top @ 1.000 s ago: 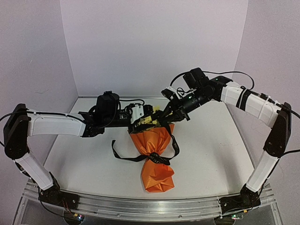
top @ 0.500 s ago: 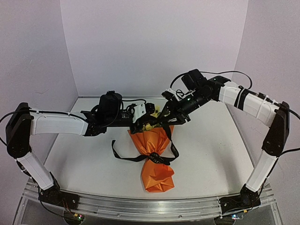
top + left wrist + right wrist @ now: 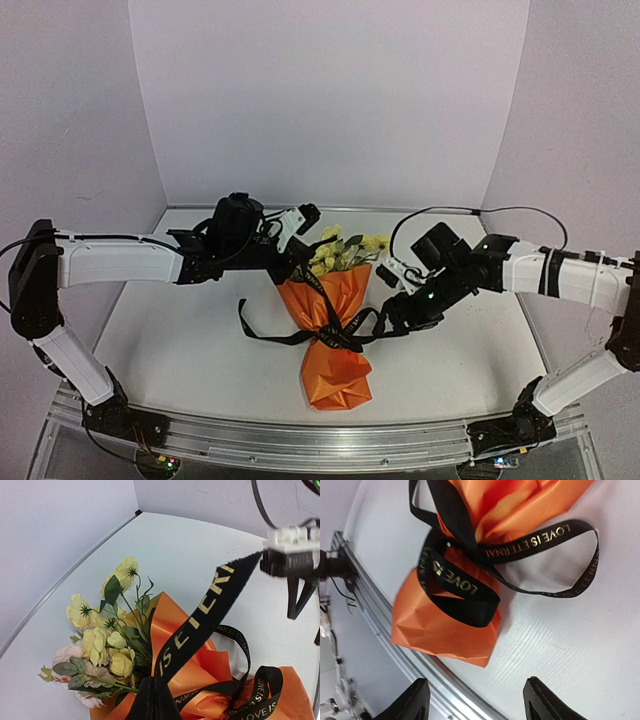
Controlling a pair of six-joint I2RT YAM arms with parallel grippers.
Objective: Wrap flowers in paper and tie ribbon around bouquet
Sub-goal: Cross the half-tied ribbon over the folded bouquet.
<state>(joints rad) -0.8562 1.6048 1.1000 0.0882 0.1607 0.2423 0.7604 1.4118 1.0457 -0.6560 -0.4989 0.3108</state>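
The bouquet lies mid-table, its orange paper (image 3: 335, 375) cinched at the middle by the black ribbon (image 3: 338, 335), with the yellow and cream flowers (image 3: 345, 250) at the far end. My left gripper (image 3: 299, 266) hovers over the bouquet's left shoulder, shut on a ribbon strand (image 3: 200, 615) that rises stiffly from the jaws; flowers (image 3: 100, 640) and paper (image 3: 175, 625) lie behind it. My right gripper (image 3: 396, 312) is open just right of the knot. Nothing sits between its fingers (image 3: 417, 700). Ahead of it are the ribbon (image 3: 465, 580) and the paper's folded end (image 3: 440, 625).
A loose ribbon tail (image 3: 250, 325) trails on the table left of the bouquet, and a loop (image 3: 580, 575) lies to its right. The metal front rail (image 3: 300, 440) runs just past the paper's near end. Walls close the table at the back and sides.
My left gripper has shut on the ribbon strand. My right gripper has opened, left the flowers and swung down to the bouquet's right side, uncovering the blooms.
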